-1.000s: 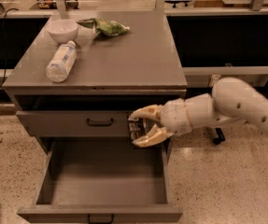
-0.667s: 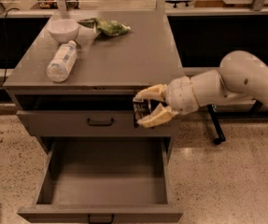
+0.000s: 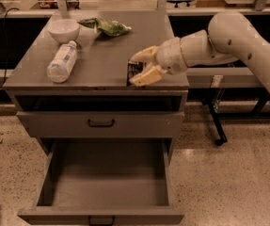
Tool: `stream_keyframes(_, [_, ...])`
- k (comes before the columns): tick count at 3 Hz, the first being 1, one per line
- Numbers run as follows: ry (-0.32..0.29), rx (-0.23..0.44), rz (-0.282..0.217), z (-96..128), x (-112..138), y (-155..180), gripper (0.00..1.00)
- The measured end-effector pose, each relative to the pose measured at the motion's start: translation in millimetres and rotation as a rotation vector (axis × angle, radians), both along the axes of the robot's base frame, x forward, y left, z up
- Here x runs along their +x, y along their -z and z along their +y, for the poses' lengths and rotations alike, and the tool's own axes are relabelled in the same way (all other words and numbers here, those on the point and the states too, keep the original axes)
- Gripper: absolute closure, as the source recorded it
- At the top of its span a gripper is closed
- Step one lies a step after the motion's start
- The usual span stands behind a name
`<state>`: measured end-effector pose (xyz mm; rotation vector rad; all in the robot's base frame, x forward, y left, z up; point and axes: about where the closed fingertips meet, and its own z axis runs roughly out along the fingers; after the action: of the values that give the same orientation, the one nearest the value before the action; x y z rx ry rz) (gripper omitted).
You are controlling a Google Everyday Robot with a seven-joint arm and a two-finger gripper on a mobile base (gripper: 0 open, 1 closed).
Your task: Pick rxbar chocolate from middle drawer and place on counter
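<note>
My gripper (image 3: pixel 141 68) is over the front right part of the counter (image 3: pixel 101 55), reaching in from the right. It is shut on the rxbar chocolate (image 3: pixel 133 71), a small dark bar with pale lettering held upright between the tan fingers (image 3: pixel 146 76), at or just above the counter top. The middle drawer (image 3: pixel 107 182) is pulled out below, and its flat tray shows nothing in it. Its small dark handle (image 3: pixel 100 219) is at the front centre.
A clear water bottle (image 3: pixel 61 61) lies on the counter's left side. A white bowl (image 3: pixel 63 29) and a green snack bag (image 3: pixel 105 26) sit at the back. A closed drawer front with a black handle (image 3: pixel 100 123) is above the open drawer. A black stand leg (image 3: pixel 217 121) is at the right.
The gripper has risen with the bar from in front of the closed drawer front up to the counter's front right part. The open drawer has not moved.
</note>
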<state>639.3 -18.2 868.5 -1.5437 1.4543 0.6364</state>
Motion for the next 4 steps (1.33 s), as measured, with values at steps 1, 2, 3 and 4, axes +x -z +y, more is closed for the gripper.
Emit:
stream_keyframes(1, [0.122,-0.018,0.009,10,44,-6,0.82])
stream_keyframes(2, [0.242,-0.016,0.089,8,77,5,0.57])
stream_keyframes(3, [0.246,-0.012,0.105,10,76,6,0.34])
stream_keyframes(4, [0.242,-0.012,0.108,13,76,8,0.11])
